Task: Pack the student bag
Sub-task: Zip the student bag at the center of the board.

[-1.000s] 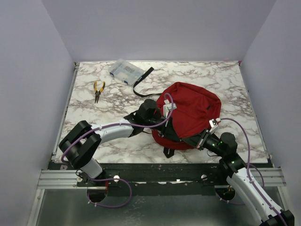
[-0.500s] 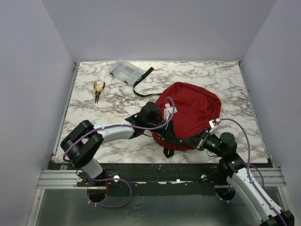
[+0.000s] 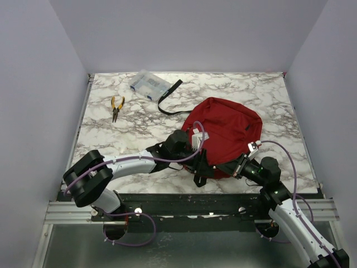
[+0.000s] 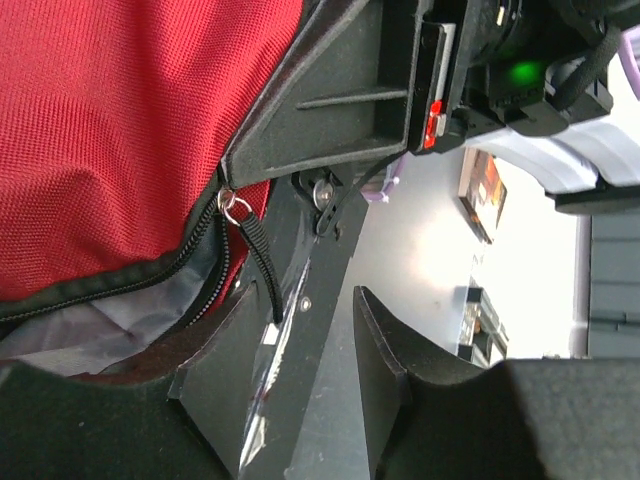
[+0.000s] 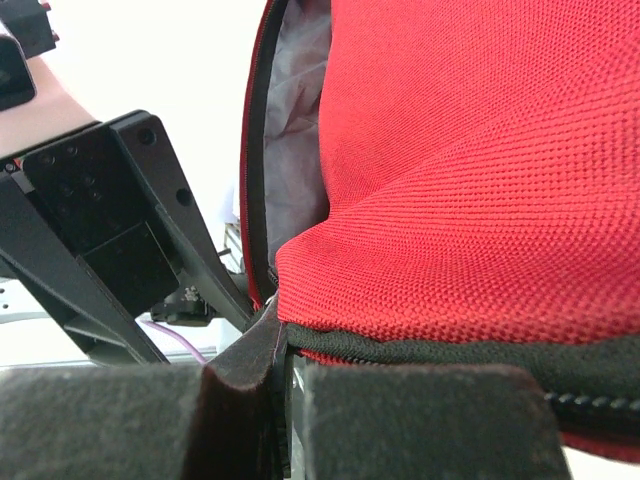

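Student bag (image 3: 228,131) lies rightward of the left gripper (image 4: 310,310), whose jaws stand part-open, apparently empty, zip pull (image 4: 255,260) just beside; right gripper (image 5: 285,365) is clamped on the bag's rim.

White arms (image 3: 131,163), black joints, purple cables (image 3: 294,190)

Right pincer (image 5: 281,352) at narrow mouth of student bag (image 3: 230,125)

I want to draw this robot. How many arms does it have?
2. The left black-and-white arm reaches the dark red fabric backpack from the left; the right black-and-white arm meets its near right edge. None seem hidden.
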`<state>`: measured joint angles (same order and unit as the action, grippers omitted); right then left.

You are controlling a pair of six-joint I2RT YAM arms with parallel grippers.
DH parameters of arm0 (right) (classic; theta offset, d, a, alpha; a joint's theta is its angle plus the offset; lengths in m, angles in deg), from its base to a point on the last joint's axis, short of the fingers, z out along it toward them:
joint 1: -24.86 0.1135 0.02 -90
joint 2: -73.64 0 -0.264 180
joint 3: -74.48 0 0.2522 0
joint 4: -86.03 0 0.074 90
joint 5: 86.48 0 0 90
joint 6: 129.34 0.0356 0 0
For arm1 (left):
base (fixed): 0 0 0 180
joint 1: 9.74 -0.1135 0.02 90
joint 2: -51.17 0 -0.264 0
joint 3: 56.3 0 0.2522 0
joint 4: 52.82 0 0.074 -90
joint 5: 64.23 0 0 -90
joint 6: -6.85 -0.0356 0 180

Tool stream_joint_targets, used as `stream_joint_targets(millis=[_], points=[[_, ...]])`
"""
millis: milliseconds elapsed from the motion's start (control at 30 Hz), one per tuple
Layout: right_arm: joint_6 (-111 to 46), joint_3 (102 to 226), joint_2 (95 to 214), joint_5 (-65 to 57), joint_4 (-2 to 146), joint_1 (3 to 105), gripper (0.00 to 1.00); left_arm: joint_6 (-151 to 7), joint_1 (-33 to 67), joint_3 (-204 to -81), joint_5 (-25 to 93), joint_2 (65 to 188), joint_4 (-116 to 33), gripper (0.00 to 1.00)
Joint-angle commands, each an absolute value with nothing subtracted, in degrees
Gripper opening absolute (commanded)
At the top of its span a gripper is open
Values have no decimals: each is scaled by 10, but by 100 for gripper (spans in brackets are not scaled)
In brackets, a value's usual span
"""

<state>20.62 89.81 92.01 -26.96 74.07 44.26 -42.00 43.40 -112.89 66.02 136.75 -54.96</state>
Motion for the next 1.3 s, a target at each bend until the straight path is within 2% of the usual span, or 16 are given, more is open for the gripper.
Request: stream_joint_targets(millis=[0,233,467,533,633,900,1100,1167,1267], points=[[209,902,913,-251,730,440,1,-362,467,-1130,557,1352,-533,44],[206,908,922,-253,738,440,1,-355,487,-1171,533,1392,-503,40],[213,908,906,-252,733,440,1,-375,489,-1203,500,1409,-466,31],[208,911,909,-251,732,440,1,-380,489,-1205,485,1409,-453,24],[190,927,919,-235,696,440,1,-404,486,-1215,455,1400,-403,0],[187,987,883,-69,492,440,1,-480,434,-1153,347,1320,-308,0],[202,1058,877,81,377,440,0,-513,386,-1119,349,1270,-306,0],[212,1090,899,137,343,440,1,-521,384,-1131,374,1275,-307,0],[224,1120,939,141,322,440,1,-520,387,-1153,450,1297,-331,0]])
